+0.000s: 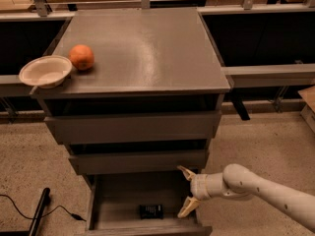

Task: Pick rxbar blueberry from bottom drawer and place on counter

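The gripper (186,191) hovers, jaws apart, at the bottom drawer's (142,228) right wall. It might snag there reaching left for the rxbar blueberry (151,211)

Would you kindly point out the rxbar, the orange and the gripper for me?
rxbar blueberry (150,211): camera view, middle of its dark wrapper.
orange (81,57): camera view, centre of the fruit.
gripper (180,191): camera view, midway between its open fingertips, at the right side of the bottom drawer (118,200).

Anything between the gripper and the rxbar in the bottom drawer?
Camera view: only bare drawer floor lies between the open gripper, at the bottom drawer's right side, and the rxbar blueberry.
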